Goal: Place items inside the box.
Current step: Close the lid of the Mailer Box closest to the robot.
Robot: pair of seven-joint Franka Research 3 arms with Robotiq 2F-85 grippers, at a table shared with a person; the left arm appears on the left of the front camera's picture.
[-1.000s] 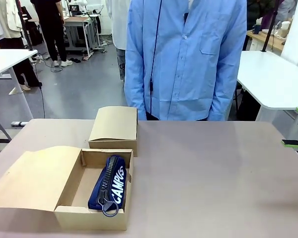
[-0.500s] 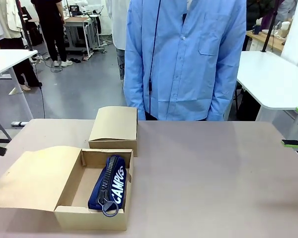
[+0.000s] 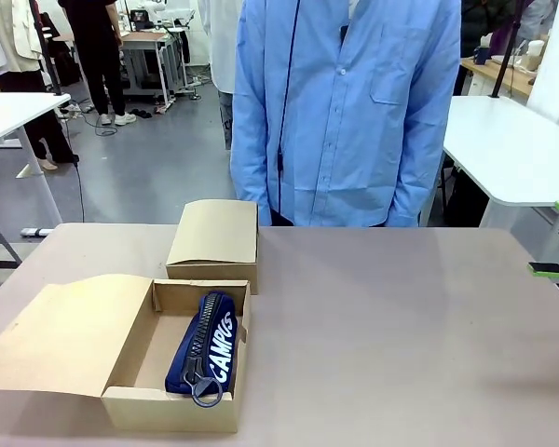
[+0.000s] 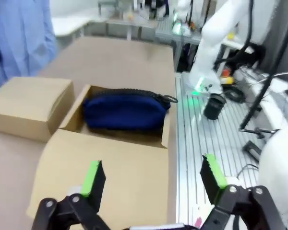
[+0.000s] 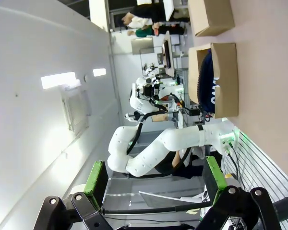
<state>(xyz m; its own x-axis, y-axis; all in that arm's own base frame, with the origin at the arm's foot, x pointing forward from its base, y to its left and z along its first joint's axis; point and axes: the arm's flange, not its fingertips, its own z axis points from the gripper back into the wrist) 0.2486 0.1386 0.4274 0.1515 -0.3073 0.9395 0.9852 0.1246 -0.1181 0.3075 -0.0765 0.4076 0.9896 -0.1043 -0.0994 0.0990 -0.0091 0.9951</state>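
At the near left of the tan surface (image 3: 391, 317) sits the box (image 3: 130, 368), the longer brown cardboard one, its hinged flap lid (image 3: 65, 333) thrown open to the left and lying nearly flat. Inside it, against the right wall, rests the navy zip pouch (image 3: 205, 346) with white lettering, its zipper pull ring hanging over the near rim. Just behind the box, touching or nearly touching its far wall, stands the smaller cardboard box (image 3: 214, 237), closed. The rest of the surface to the right is plain.

Across the far edge, at the middle, a person in a light blue shirt (image 3: 349, 112) stands with arms hanging down. Behind lies a grey floor with white tables at the left and the right, and other people farther back at the left.

In the left wrist view the left claw (image 4: 151, 179) hangs spread wide, nothing between its green pads, above the open lid; the pouch (image 4: 125, 110) shows in the box beyond, with the smaller box (image 4: 31, 108) beside it. At the right of that view runs a ribbed metal floor strip (image 4: 201, 139).

In the right wrist view the right claw (image 5: 153, 179) is likewise spread wide and holds nothing, aimed at a white wall; both boxes appear sideways at the upper right.
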